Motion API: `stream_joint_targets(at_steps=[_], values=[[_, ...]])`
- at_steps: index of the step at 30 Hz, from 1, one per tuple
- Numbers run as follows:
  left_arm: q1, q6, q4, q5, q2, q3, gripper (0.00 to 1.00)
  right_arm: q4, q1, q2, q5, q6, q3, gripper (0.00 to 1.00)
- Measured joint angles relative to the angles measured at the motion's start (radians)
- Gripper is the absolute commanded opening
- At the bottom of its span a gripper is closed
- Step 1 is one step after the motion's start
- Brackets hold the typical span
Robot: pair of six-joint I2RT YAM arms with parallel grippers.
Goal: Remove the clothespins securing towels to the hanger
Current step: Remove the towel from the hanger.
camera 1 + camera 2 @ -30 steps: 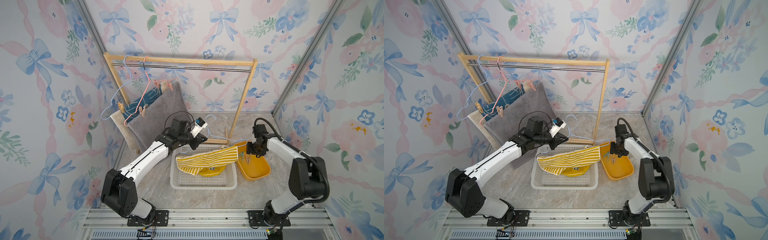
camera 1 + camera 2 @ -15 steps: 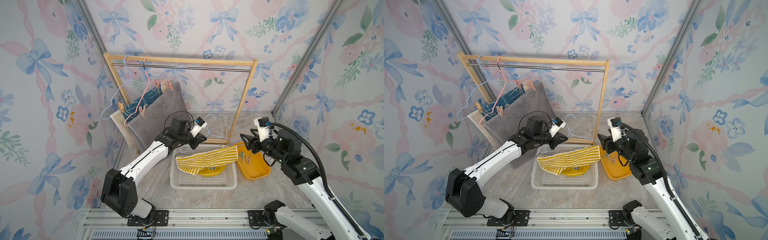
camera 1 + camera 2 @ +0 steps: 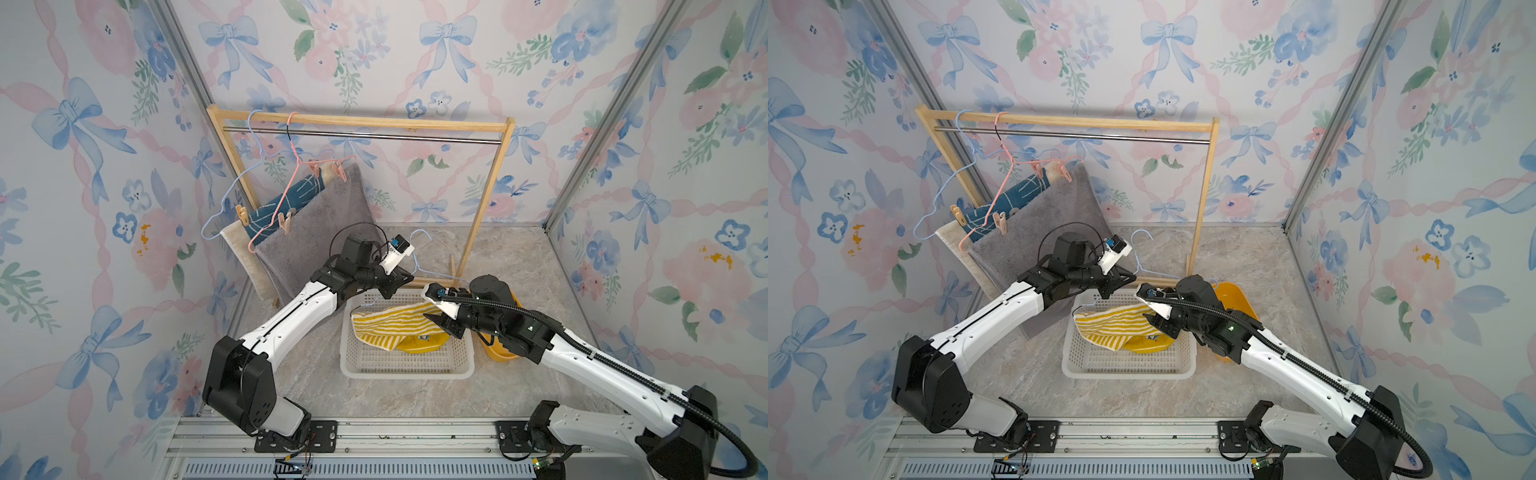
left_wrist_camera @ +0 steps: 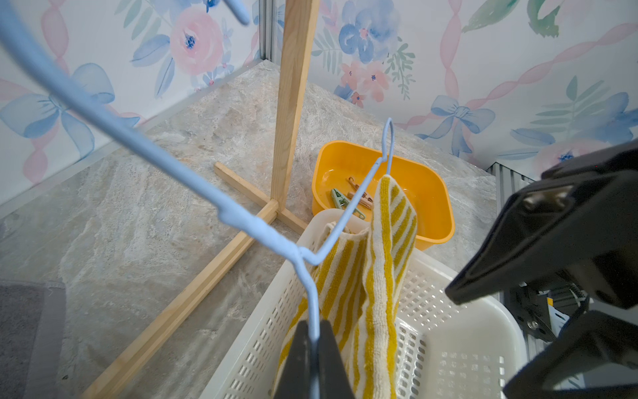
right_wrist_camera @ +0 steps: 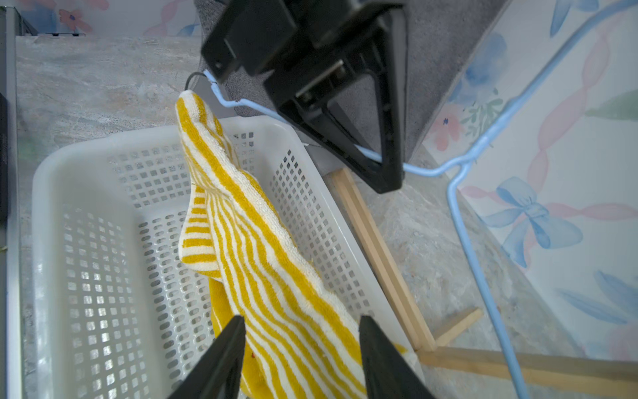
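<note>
My left gripper (image 4: 314, 345) is shut on the wire of a light blue hanger (image 3: 419, 266), held above the white basket (image 3: 407, 365). The yellow-and-white striped towel (image 3: 395, 322) hangs from that hanger into the basket. No clothespin shows on it. My right gripper (image 5: 300, 345) is open, its two fingers still short of the striped towel. On the rack, pink clothespins (image 3: 316, 169) (image 3: 286, 222) pin the dark blue towel (image 3: 286, 199) and grey towel (image 3: 316, 232) to a pink hanger (image 3: 291, 183). A green clothespin (image 4: 340, 200) and a tan one (image 4: 360, 197) lie in the yellow tub (image 4: 428, 193).
The wooden rack (image 3: 357, 122) stands at the back, its right post and foot (image 4: 290, 103) just behind the basket. Another light blue hanger (image 3: 232, 191) hangs at the rack's left end. My right arm covers most of the yellow tub (image 3: 1233, 295) in both top views.
My right arm has swung from over the yellow tub across to the basket, bringing its open fingers near the striped towel. The left arm has held still with the hanger.
</note>
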Motion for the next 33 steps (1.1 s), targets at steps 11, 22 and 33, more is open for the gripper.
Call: stream_joint_targets(at_steps=[11,22,33], values=[[0.0,0.0,0.0,0.008,0.001,0.0,0.0,0.211,0.018,0.148,-0.028,-0.097,-0.042,0.45],[0.0,0.0,-0.004,0.008,0.001,0.0,0.0,0.283,0.018,0.225,-0.038,-0.11,-0.041,0.12],[0.0,0.0,-0.004,0.008,0.007,0.0,0.0,0.286,0.019,0.203,-0.026,-0.106,-0.038,0.0]])
